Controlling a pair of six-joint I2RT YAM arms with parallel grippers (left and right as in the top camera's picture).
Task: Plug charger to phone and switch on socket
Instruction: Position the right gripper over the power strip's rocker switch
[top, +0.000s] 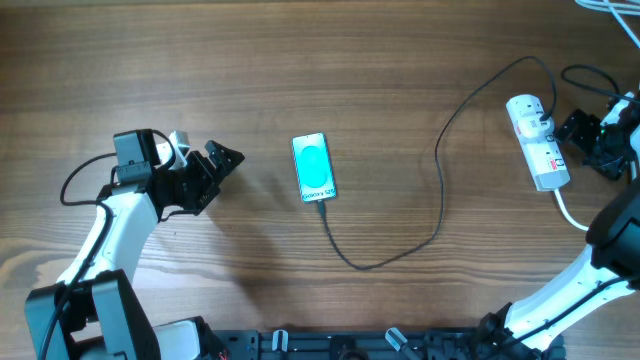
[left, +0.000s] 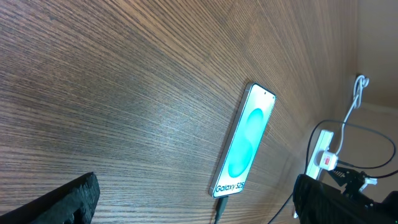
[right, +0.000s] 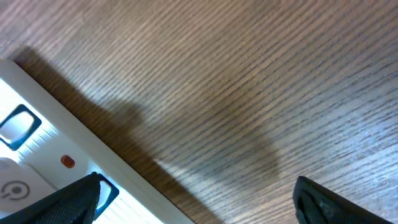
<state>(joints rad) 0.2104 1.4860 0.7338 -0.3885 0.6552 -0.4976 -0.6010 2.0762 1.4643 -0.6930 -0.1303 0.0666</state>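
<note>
Wooden tabletop (top: 200, 60), both hands spread wide and holding nothing.
The left hand (top: 222, 175) sits left of the phone, apart from it; the right hand (top: 580, 142) is just beside the socket (top: 537, 143) at the far right. The phone (top: 313, 168) lies screen-up mid-table, and the charger (top: 441, 190) loops from its near edge to the socket.

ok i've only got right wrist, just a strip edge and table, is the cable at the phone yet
observer: overhead shows the charger meeting the phone at its near edge; looks plugged, can't confirm
operator: where's my left claw
observer: left claw open and empty, left of the phone, apart from it
operator: and the right one
observer: right claw open, beside the socket on its right side; contact unclear
</note>
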